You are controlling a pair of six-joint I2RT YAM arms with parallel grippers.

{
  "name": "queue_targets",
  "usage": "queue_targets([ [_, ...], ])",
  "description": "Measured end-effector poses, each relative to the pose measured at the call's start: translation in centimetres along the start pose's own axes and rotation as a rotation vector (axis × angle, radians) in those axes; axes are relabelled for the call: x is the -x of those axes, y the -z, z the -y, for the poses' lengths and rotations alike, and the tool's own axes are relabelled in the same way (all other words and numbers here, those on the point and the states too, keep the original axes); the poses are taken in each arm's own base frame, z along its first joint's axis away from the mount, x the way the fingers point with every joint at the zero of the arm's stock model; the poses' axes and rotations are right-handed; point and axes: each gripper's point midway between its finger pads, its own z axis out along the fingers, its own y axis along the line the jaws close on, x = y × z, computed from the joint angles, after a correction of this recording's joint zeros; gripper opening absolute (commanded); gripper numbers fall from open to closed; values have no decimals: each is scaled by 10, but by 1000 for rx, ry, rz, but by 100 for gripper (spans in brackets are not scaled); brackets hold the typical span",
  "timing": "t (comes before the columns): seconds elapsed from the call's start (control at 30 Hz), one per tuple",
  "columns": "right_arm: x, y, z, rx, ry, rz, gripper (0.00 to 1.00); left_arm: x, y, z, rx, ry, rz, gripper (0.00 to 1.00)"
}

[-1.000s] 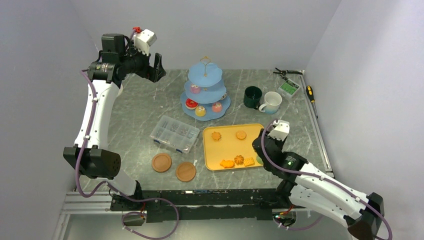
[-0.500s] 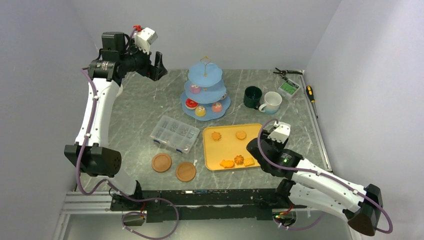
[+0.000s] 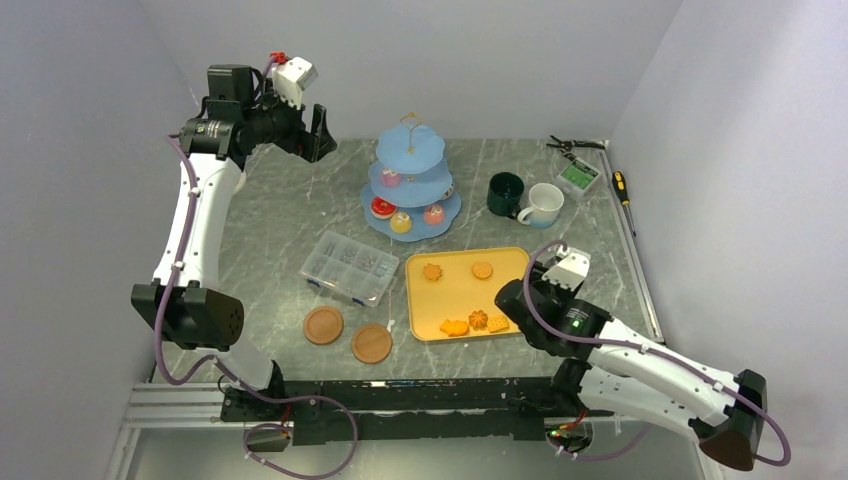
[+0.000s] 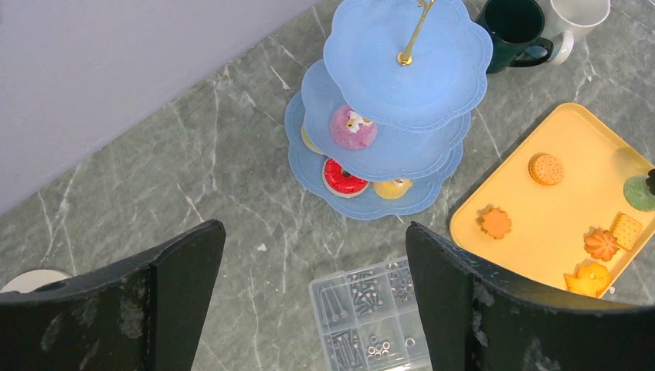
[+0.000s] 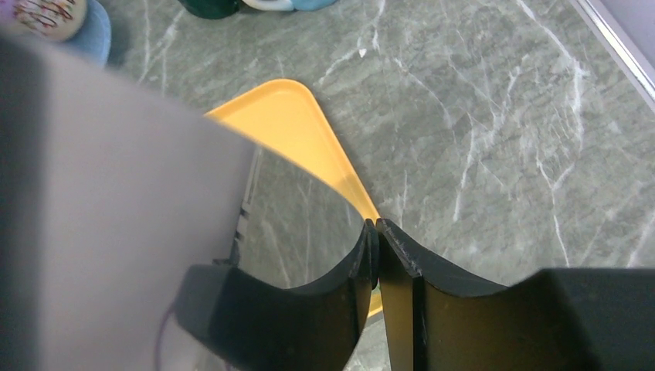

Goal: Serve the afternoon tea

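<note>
The light-blue three-tier stand (image 3: 412, 150) (image 4: 402, 77) stands at the back centre. It carries a pink cake (image 4: 353, 127), a red doughnut (image 4: 341, 177) and a yellow cake (image 4: 391, 188). The dark-green mug (image 3: 505, 193) and the white mug (image 3: 545, 203) stand to its right. Several orange biscuits (image 3: 478, 320) and a green treat (image 4: 639, 192) lie on the yellow tray (image 3: 455, 295). My left gripper (image 3: 318, 135) (image 4: 317, 232) is open and empty, high over the back left. My right gripper (image 3: 508, 303) (image 5: 375, 226) is part open, low over the tray's right edge (image 5: 340, 166). I see nothing between its jaws.
A clear compartment box (image 3: 349, 267) of screws lies left of the tray. Two wooden coasters (image 3: 323, 325) (image 3: 371, 343) lie near the front. Pliers (image 3: 575, 145), a small green box (image 3: 578, 177) and a screwdriver (image 3: 621, 187) lie at the back right. Walls close in three sides.
My right gripper has barely moved, still over the tray's right edge beside the green treat. The left arm has barely shifted.
</note>
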Motion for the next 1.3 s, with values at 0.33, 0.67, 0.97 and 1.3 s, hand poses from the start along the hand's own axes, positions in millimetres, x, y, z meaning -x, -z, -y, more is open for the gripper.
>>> queue_targets([
  [0.33, -16, 0, 6, -41, 14, -40, 57, 0, 0, 1, -9, -2, 2, 93],
  [0.67, -30, -3, 4, -80, 27, -52, 60, 0, 0, 1, -10, -22, 3, 93],
  [0.97, -36, -3, 5, -95, 38, -62, 54, 0, 1, 0, -9, -26, 1, 93],
  [1.3, -25, -7, -15, -29, 79, -15, 41, -1, 1, -2, -5, -25, 1, 93],
])
